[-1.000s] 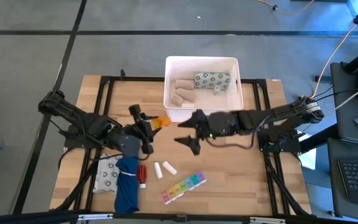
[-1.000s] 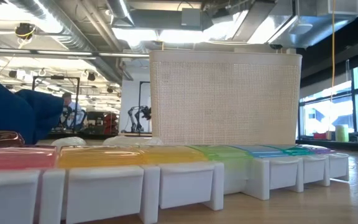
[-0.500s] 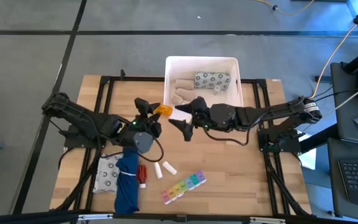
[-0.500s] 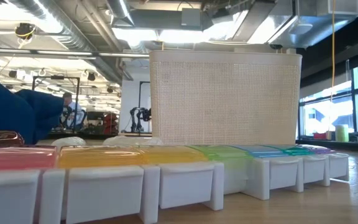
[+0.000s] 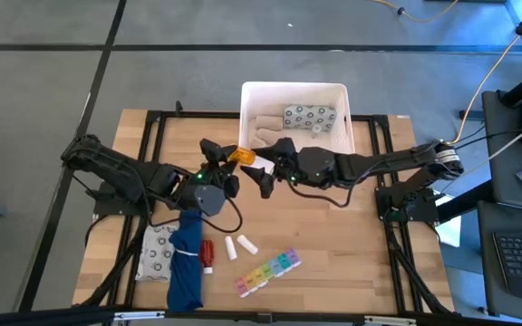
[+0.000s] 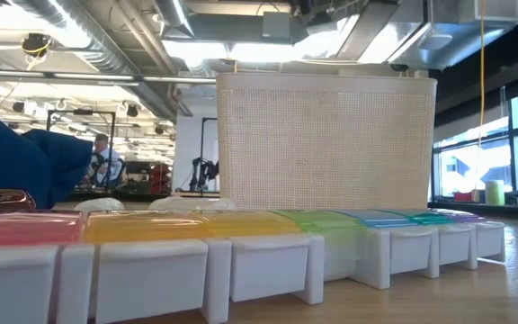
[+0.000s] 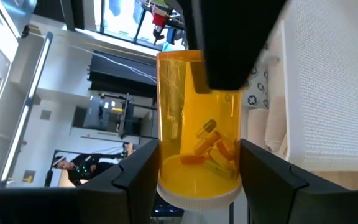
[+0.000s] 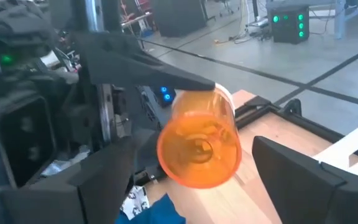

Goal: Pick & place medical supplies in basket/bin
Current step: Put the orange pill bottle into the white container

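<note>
An orange pill bottle (image 5: 240, 157) with a white cap is in my left gripper (image 5: 225, 163), above the table beside the white basket (image 5: 338, 145). In the left wrist view the bottle (image 7: 197, 124) stands between my left gripper's (image 7: 197, 155) fingers. My right gripper (image 5: 260, 174) is open and faces it. In the right wrist view the bottle's base (image 8: 199, 152) sits between the spread fingers of my right gripper (image 8: 194, 146) with gaps on both sides. Gauze rolls (image 5: 265, 132) and a patterned packet (image 5: 309, 116) lie in the basket. My left gripper pinches the orange pill bottle between its two fingers, on the clear wall just above the white cap (image 7: 166, 171). The fingers lie across the bottle. It is lifted clear of the table, with its base end pointing at my right gripper.
On the near half of the table lie a rainbow pill organizer (image 5: 268, 272), two small white items (image 5: 241, 244), a red tube (image 5: 207, 255), a blue cloth bundle (image 5: 186, 263) and a patterned packet (image 5: 157, 260). The low view shows the organizer (image 6: 241, 243) in front of the basket wall (image 6: 326, 144).
My left gripper has carried the orange bottle up and toward the far edge, nearer the basket, tipping it toward my right gripper. My right gripper, still open, has moved toward the table's left and far edge until its fingers flank the bottle's free end.
</note>
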